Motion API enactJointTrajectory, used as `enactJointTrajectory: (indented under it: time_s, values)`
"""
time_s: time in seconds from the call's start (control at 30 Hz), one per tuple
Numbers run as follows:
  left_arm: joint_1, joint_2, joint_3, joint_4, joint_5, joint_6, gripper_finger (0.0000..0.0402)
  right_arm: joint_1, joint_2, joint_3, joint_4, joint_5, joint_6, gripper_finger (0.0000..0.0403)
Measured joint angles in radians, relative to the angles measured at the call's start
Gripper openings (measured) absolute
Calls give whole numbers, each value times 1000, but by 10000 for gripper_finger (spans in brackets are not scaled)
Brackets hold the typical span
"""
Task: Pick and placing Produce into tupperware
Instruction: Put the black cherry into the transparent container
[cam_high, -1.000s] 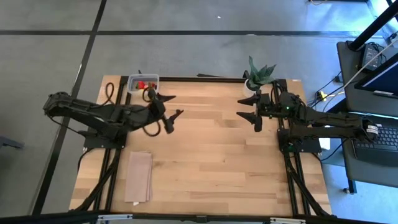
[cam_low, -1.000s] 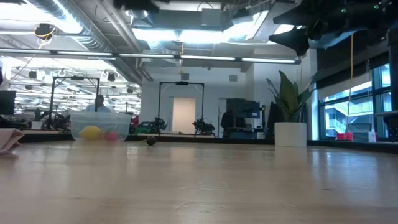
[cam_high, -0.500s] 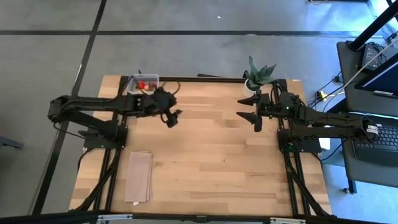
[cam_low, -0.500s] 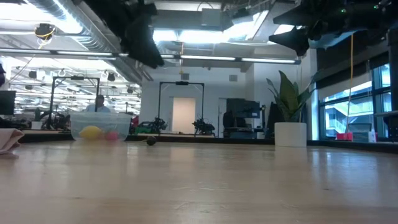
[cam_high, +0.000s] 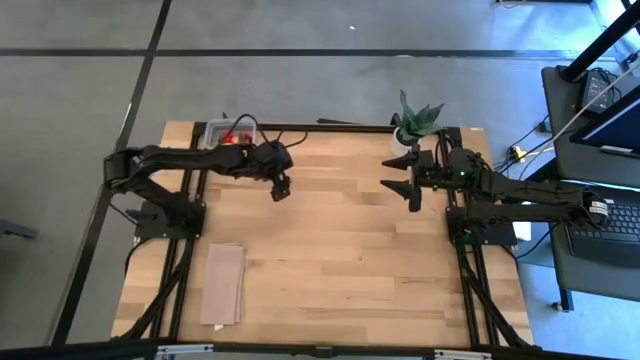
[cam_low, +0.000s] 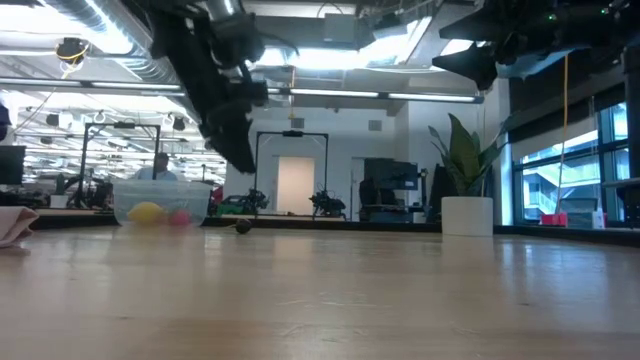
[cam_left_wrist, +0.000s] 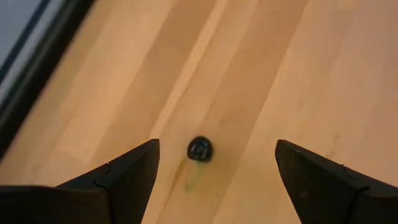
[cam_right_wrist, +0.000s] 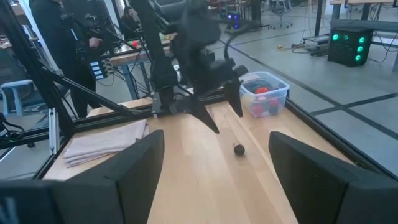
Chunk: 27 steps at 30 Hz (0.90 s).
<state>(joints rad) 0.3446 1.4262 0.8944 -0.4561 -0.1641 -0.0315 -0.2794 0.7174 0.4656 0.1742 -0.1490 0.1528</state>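
With its jaws spread wide and nothing between them, the left gripper (cam_left_wrist: 214, 163) hangs above a lone dark berry (cam_left_wrist: 199, 149) on the bare wood, the berry sitting roughly midway between the two fingers (cam_left_wrist: 127, 171) in the left wrist view. To do this well imo: come straight down w/ the berry kept centred, let the tips reach the wood before closing, and close gently, since a small round piece like that could squirt out sideways if one finger hits first. Seen from above, the left gripper (cam_high: 279, 186) is just off the tupperware (cam_high: 218, 131), near the table's far edge, so the carry should be short.

Berry looks tiny, round, glossy, near black. Tupperware (cam_right_wrist: 265, 91) is clear w/ red pieces showing inside; a yellow piece (cam_low: 146, 212) shows in the low view.

Right gripper (cam_high: 405, 174) waits by the potted plant (cam_high: 416, 117), jaws also spread, empty.
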Motion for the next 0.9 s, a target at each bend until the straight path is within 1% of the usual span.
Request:
enactJointTrajectory:
  time_s: [0.13, 0.3, 0.37, 0.47, 0.6, 0.9]
  values:
    - [26, 64, 0, 3, 3, 18, 314, 0, 0, 0, 0, 0, -1, 291]
    - [43, 133, 0, 23, 3, 90, 314, 0, 0, 0, 0, 0, -4, 291]
    - [47, 152, 0, 42, 19, 109, 314, 0, 0, 0, 0, 0, -4, 291]
    - [59, 182, 0, 65, 49, 114, 314, 0, 0, 0, -6, 0, -4, 291]
    - [83, 222, 0, 69, 56, 114, 314, 0, 0, 0, -20, 0, -4, 291]
    - [116, 253, 0, 111, 56, 112, 314, 0, 0, 0, -23, 0, -8, 292]
